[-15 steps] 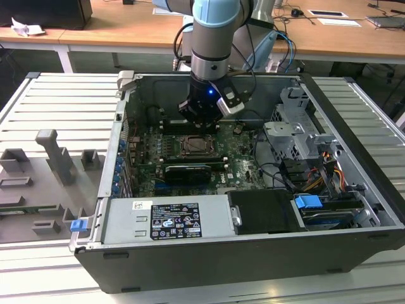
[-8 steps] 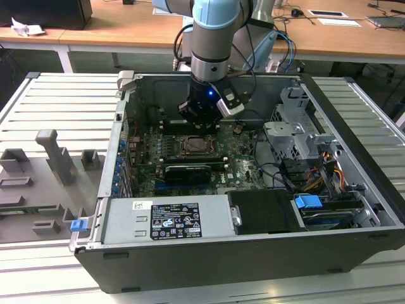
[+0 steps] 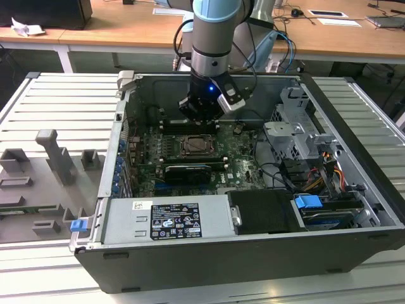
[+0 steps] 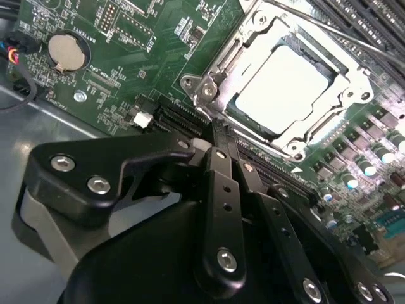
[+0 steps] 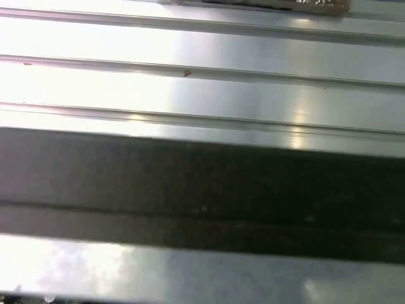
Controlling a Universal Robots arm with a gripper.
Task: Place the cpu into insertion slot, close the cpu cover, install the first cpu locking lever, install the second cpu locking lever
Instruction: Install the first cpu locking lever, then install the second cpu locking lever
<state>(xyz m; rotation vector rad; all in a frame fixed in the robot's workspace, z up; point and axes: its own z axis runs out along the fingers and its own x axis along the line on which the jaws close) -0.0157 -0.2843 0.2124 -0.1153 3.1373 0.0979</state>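
The cpu (image 4: 285, 85) lies flat in the insertion slot (image 3: 195, 146), its pale face showing. The silver cpu cover (image 4: 218, 69) is down around it as a frame. In the second wrist view my gripper (image 4: 218, 130) has its black fingers (image 4: 223, 183) pressed together, with nothing between them. Their tips are just off one corner of the socket frame; I cannot tell whether they touch it. A thin metal rod (image 4: 342, 35) runs along the far side of the socket. In the exterior view the gripper (image 3: 201, 119) hangs over the board just behind the socket.
The green motherboard (image 4: 126, 82) lies in an open computer case (image 3: 354, 190), with a coin battery (image 4: 66, 52) and black memory slots (image 4: 373, 25) close to the socket. A power supply (image 3: 168, 218) sits in front and a drive cage (image 3: 297, 133) with cables at the exterior view's right. Grey fixtures (image 3: 57, 155) stand outside.
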